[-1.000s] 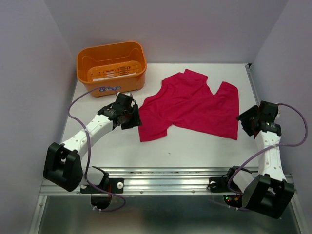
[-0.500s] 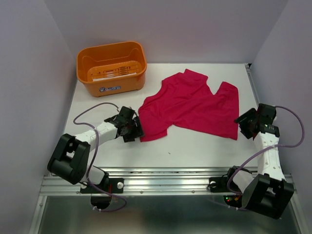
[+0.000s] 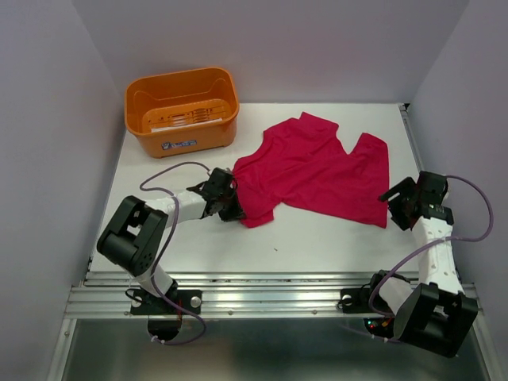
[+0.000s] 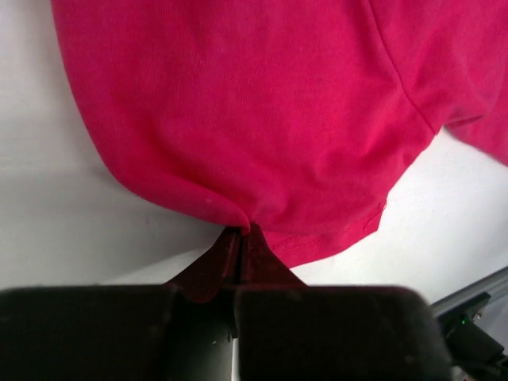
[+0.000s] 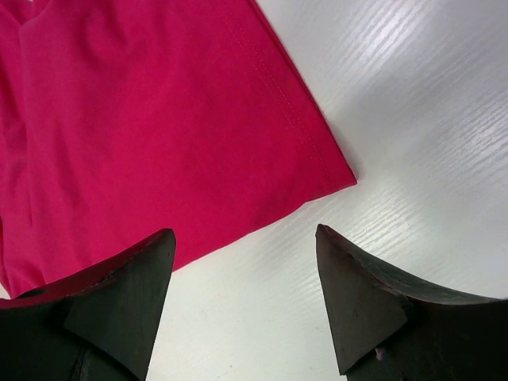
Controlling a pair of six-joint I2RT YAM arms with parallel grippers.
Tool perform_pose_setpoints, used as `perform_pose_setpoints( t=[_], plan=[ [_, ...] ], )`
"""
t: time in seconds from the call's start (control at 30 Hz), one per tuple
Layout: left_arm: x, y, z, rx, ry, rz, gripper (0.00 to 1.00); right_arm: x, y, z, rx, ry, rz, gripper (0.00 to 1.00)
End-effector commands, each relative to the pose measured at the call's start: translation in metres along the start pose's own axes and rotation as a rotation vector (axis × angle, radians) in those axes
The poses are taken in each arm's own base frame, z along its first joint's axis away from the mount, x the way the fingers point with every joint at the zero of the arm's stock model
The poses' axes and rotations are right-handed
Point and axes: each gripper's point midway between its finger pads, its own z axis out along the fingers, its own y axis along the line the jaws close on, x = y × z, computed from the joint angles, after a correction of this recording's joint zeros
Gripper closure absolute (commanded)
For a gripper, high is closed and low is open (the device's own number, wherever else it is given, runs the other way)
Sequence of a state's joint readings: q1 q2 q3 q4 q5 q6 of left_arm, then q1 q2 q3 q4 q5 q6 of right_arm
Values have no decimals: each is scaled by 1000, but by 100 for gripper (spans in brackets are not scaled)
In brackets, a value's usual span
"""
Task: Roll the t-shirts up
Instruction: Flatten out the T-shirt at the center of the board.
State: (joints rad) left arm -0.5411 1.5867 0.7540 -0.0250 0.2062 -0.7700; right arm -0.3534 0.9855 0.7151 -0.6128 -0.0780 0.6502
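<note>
Left gripper (image 4: 240, 236) pinching shirt (image 3: 317, 171) edge, fabric bunching between closed jaws; right gripper (image 5: 244, 234) gaping wide over shirt's corner, holding nothing; shirt lying spread on tabletop (image 3: 333, 248).

T-shirt (image 3: 317, 171) lies mid counter (image 3: 317, 246), basket (image 3: 184, 139) behind it at far L corner, L gripper (image 3: 237, 209) at its near-L corner, R gripper (image 3: 394, 208) by its near-R corner.

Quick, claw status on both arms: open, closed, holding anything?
Left claw: closed, pinching the edge of the t-shirt.
Right claw: open, holding nothing, near the t-shirt's corner.
</note>
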Motion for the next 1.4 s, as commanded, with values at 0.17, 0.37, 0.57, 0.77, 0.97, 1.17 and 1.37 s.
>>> perform_pose_setpoints(
  t=[0.17,0.37,0.57,0.77,0.97,1.17,1.37],
  plan=[
    [-45,-42,-30,33,-111,89,100,27,-23,17,15,1,85,23],
    [-69,-75,-60,97,-177,135,100,43,-37,34,21,2,125,26],
    [-87,-98,-68,126,-190,165,100,52,-44,50,10,-3,180,35],
    [-103,-119,-70,141,-194,202,100,36,-39,63,22,-35,166,51],
    [-115,-127,-74,153,-209,203,100,3,-20,73,18,-71,137,82],
    [-122,-133,-81,171,-221,196,100,-29,9,60,-49,-127,101,99],
    [-119,-134,-101,172,-222,210,100,-51,30,19,-91,-173,22,99]
  ],
)
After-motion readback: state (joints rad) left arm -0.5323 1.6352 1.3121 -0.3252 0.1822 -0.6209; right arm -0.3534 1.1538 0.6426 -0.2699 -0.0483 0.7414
